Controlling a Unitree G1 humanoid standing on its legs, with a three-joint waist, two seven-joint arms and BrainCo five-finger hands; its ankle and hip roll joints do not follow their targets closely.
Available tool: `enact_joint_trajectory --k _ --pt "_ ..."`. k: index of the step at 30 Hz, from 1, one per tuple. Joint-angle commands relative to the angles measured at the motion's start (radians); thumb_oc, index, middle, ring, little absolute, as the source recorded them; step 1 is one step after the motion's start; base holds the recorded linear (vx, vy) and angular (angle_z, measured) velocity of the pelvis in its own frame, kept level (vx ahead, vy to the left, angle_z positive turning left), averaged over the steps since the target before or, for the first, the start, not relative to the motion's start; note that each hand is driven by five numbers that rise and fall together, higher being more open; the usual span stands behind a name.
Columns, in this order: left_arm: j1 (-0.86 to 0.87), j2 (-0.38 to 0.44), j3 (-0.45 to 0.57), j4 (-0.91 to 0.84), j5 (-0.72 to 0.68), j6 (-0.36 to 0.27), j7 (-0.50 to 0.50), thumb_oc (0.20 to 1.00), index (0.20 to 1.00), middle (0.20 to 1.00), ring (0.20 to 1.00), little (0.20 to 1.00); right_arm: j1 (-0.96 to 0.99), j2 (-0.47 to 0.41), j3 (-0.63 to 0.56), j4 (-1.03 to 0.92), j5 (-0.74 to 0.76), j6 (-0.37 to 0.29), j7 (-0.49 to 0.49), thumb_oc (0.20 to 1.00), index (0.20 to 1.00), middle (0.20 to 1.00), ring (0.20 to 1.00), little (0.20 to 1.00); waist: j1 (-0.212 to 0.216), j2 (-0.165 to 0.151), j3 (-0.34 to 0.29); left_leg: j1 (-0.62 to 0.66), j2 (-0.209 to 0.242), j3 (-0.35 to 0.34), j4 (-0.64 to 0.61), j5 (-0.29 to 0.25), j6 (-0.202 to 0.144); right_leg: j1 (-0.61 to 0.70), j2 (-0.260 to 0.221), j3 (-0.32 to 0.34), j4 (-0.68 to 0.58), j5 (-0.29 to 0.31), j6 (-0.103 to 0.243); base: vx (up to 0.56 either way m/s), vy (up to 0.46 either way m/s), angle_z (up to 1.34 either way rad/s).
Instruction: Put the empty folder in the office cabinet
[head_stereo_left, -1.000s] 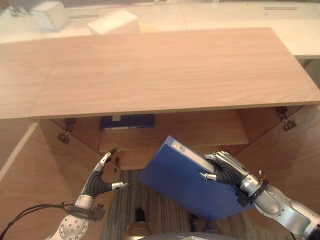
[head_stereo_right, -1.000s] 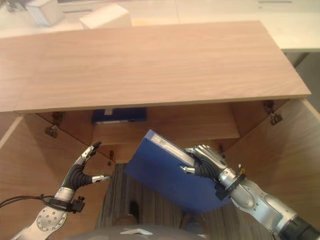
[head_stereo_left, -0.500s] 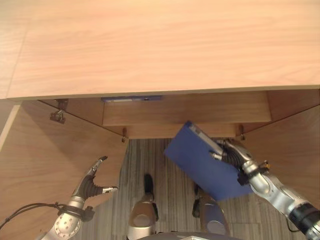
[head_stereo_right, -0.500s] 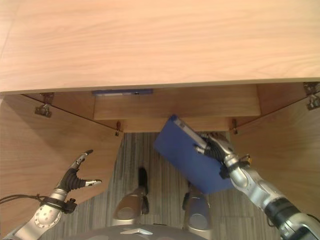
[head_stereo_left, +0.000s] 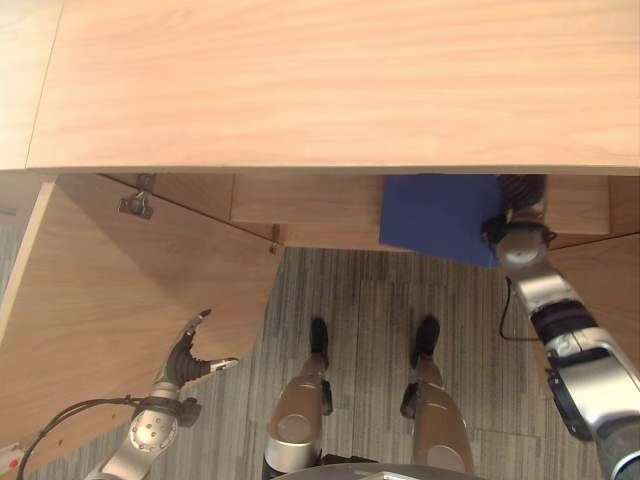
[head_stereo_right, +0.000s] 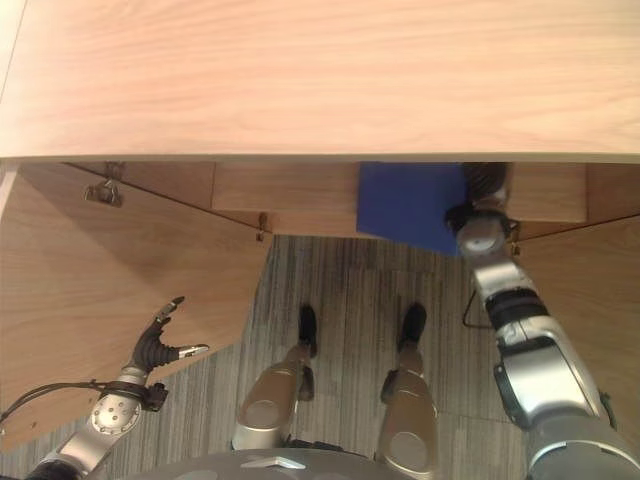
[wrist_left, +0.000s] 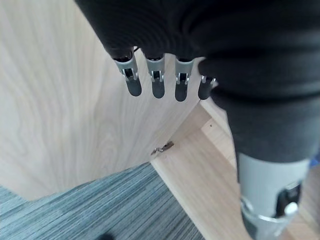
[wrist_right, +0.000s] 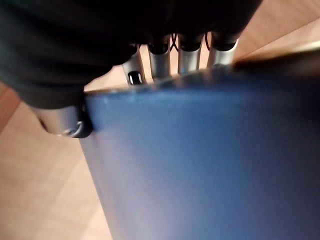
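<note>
A: Where is the folder (head_stereo_left: 438, 215) right now?

B: It is blue, and it sits part way inside the cabinet (head_stereo_left: 330, 85), under the overhanging wooden top. Its near edge sticks out over the striped carpet (head_stereo_left: 370, 300), and the rest is hidden beneath the top.

A: Which hand has it?

B: The right hand (wrist_right: 165, 57). The right arm comes up from the lower right and goes in under the cabinet top beside the folder's right edge. In the right wrist view the fingers (wrist_right: 187, 56) reach over the far edge of the blue cover and the thumb sits at its corner, so the hand is clamped on the folder.

A: Is the folder flat or upright?

B: I cannot tell. From the head views I see 1 blue face angled toward the camera, with its lower right corner dipping a little.

A: And the left hand (head_stereo_left: 188, 358)?

B: It is low on the left, near the inner face of the open left door (head_stereo_left: 120, 290), well apart from the folder. Its fingers (wrist_left: 155, 82) are straight and spread, the thumb held out to the side, and it grasps nothing. I cannot tell whether the fingertips touch the door panel.

A: Anything else around?

B: A metal hinge (head_stereo_left: 133, 204) on the left door near its top, and the open right door (head_stereo_left: 605, 270) at the far right
</note>
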Motion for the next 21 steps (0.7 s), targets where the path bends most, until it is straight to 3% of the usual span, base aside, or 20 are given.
enact_joint_trajectory --k 1,5,6,9,12,15,18,21 --pt "0.006 0.034 -0.043 0.014 -0.031 -0.003 0.011 1.000 1.000 1.000 1.000 1.000 -0.081 -0.007 -0.049 0.044 0.170 -0.067 -0.085 0.200 0.200 0.200 0.200 0.200 0.012 -0.041 -0.061 -0.106 0.021 -0.069 0.023 0.008 -0.003 0.016 -0.121 0.032 0.042 -0.060 0.115 0.01 0.006 -0.03" --pt "-0.040 0.014 -0.075 0.044 -0.029 0.012 0.028 1.000 1.000 1.000 1.000 1.000 -0.210 -0.007 -0.082 0.236 0.316 -0.073 -0.101 0.200 0.200 0.200 0.200 0.200 0.033 -0.040 -0.058 -0.136 0.010 -0.076 0.053 -0.006 0.000 0.012 -0.122 0.026 0.035 -0.060 0.117 -0.01 0.031 -0.01" --pt "-0.056 0.006 -0.093 0.053 -0.020 0.020 0.034 0.959 0.959 0.959 0.959 0.959 -0.254 -0.012 -0.098 0.313 0.375 -0.072 -0.112 0.200 0.200 0.200 0.200 0.200 0.046 -0.043 -0.059 -0.149 -0.005 -0.083 0.068 -0.019 0.005 0.018 -0.129 0.017 0.025 -0.057 0.123 -0.01 0.105 0.04" --pt "-0.076 0.001 -0.109 0.060 -0.013 0.024 0.035 0.940 0.940 0.940 0.940 0.940 -0.283 -0.033 -0.124 0.383 0.430 -0.066 -0.117 0.200 0.200 0.200 0.200 0.200 0.059 -0.039 -0.060 -0.170 -0.031 -0.095 0.098 -0.039 0.015 0.026 -0.149 0.009 0.021 -0.053 0.133 -0.01 0.094 0.11" --pt "-0.117 0.020 -0.134 0.054 -0.012 0.028 0.030 0.928 0.928 0.928 0.928 0.928 -0.331 -0.083 -0.145 0.454 0.493 -0.044 -0.109 0.200 0.200 0.200 0.200 0.200 0.073 -0.023 -0.055 -0.201 -0.076 -0.116 0.164 -0.090 0.038 -0.015 -0.211 -0.003 0.102 -0.033 0.152 -0.04 0.146 0.17" --pt "-0.173 0.050 -0.161 0.056 -0.012 0.023 0.037 0.922 0.922 0.922 0.922 0.922 -0.414 -0.128 -0.134 0.510 0.544 -0.021 -0.096 0.200 0.200 0.200 0.200 0.200 0.074 0.021 -0.025 -0.248 -0.108 -0.132 0.268 -0.147 0.054 -0.131 -0.283 0.023 0.257 -0.011 0.157 -0.02 0.190 0.34" --pt "-0.205 0.057 -0.188 0.059 -0.003 0.026 0.035 0.906 0.906 0.906 0.906 0.906 -0.440 -0.112 -0.129 0.543 0.596 -0.030 -0.109 0.200 0.200 0.200 0.200 0.200 0.064 0.022 -0.026 -0.243 -0.128 -0.139 0.284 -0.182 0.053 -0.164 -0.288 0.002 0.163 0.033 0.156 0.12 0.004 0.30" --pt "-0.260 0.052 -0.213 0.096 0.005 0.034 0.048 0.871 0.871 0.871 0.871 0.871 -0.450 -0.076 -0.165 0.534 0.693 -0.070 -0.141 0.200 0.200 0.200 0.200 0.200 0.042 0.030 -0.022 -0.196 -0.097 -0.166 0.260 -0.198 0.033 -0.227 -0.262 -0.004 0.022 0.064 0.168 0.24 -0.117 -0.04"
